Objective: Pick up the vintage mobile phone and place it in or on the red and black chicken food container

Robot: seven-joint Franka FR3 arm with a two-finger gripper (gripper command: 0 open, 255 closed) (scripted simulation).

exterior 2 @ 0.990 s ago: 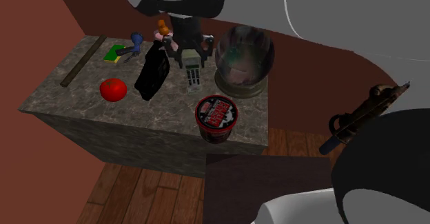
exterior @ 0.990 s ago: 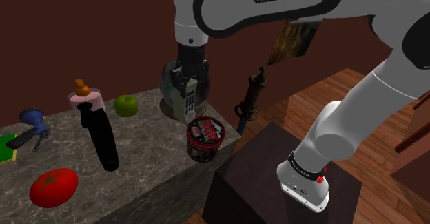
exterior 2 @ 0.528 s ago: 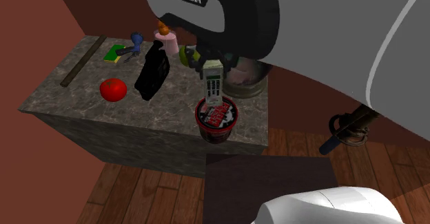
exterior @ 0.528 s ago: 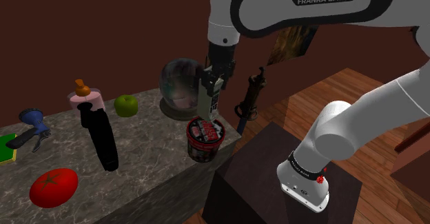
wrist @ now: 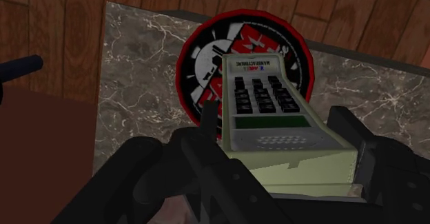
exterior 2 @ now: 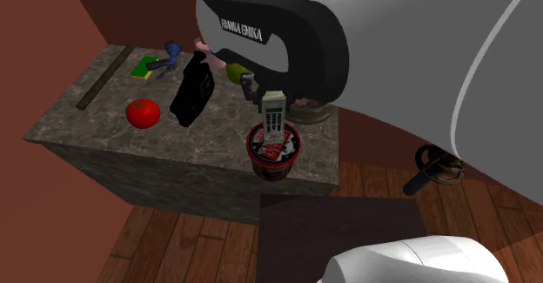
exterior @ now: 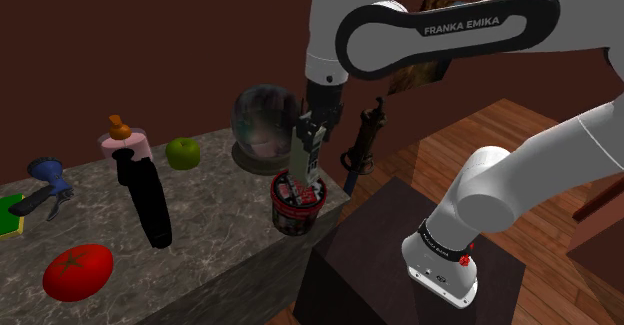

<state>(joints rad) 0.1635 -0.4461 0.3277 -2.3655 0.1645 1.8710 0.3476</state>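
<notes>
holding the vintage mobile phone (wrist: 265,109) clamped between the black fingers (wrist: 355,143), one on each long side, with keypad and small screen turned to the wrist camera. pale grey-green body, dark keys. straight beyond the phone, looking onto the round top of the red and black chicken food container (wrist: 200,57): red rim, black and white print inside.

in the shoulder view, holding the phone (exterior: 305,160) upright in the middle of the frame, lower end down at the rim of the container (exterior: 297,210); cannot tell if touching it or only just above it. container placed on the dark marble surface (exterior: 215,228), near its right corner and just beside the edge. behind the container, a glass globe (exterior: 260,123) on a round base. more to the left, a green apple (exterior: 183,153), a pink item with an orange top (exterior: 125,141) and a long black object (exterior: 148,201) lying on the surface. at lower left a red tomato (exterior: 77,271); at the left edge a blue item (exterior: 48,171). at lower right the dark stand (exterior: 395,273) under the white arm (exterior: 520,183).

in the second exterior view, holding the phone (exterior 2: 273,114) upright near the middle, lower end overlapping the container's top (exterior 2: 272,158). container at the front right corner of the surface, tomato (exterior 2: 143,112) and black object (exterior 2: 193,90) well apart to its left. below, a wooden floor (exterior 2: 174,246).
</notes>
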